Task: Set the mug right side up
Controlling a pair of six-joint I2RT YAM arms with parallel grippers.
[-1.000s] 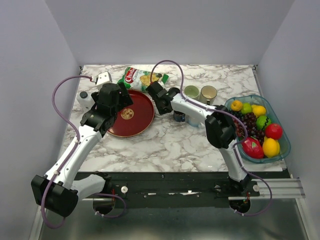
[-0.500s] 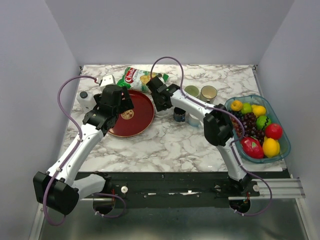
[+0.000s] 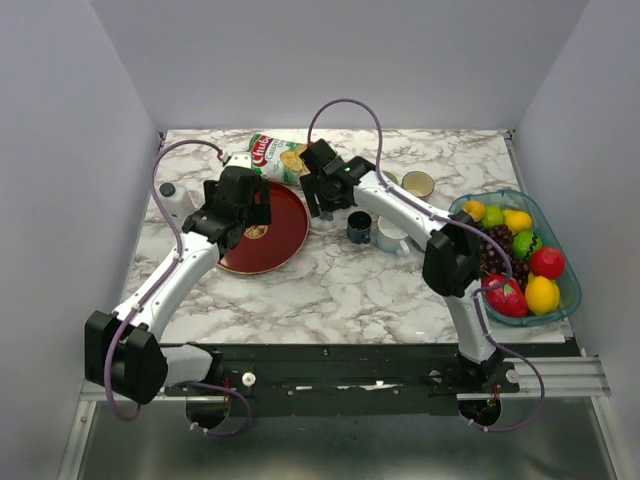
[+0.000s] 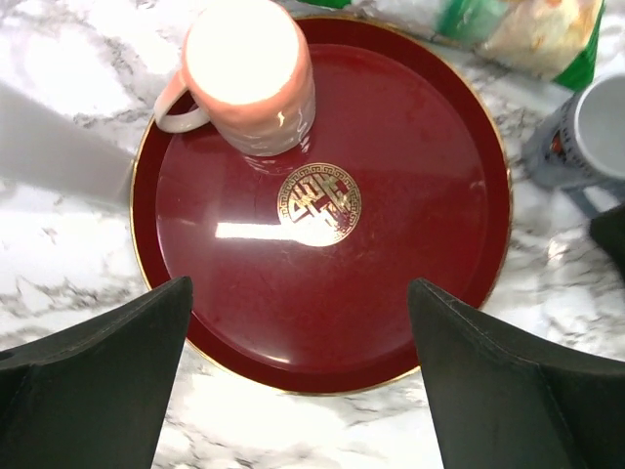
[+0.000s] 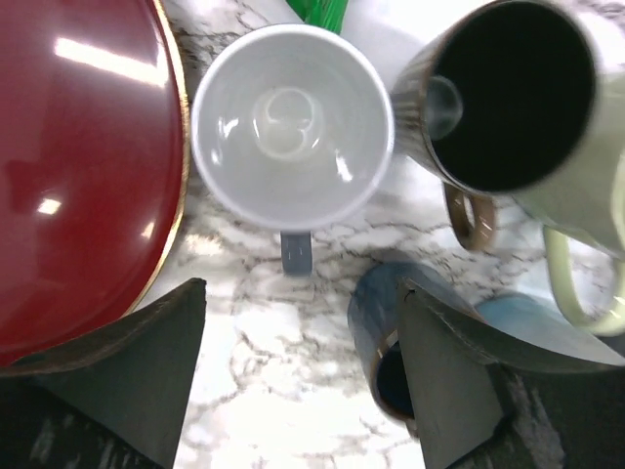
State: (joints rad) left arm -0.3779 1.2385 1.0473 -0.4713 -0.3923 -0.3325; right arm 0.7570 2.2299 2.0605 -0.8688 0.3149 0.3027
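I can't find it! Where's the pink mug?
Upper left of the left wrist view: the pink mug sits upside down on the red tray, near its rim.

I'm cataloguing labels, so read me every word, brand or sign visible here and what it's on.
"Chul", partly legible, red logo on the snack bag; smaller print unreadable.
Gold emblem on the red tray: ornamental, no readable letters.
Red mark on the grey mug: too blurred.

A robot lab booth: blank walls [image 3: 350, 60] box in a marble tabletop [image 3: 330, 290].
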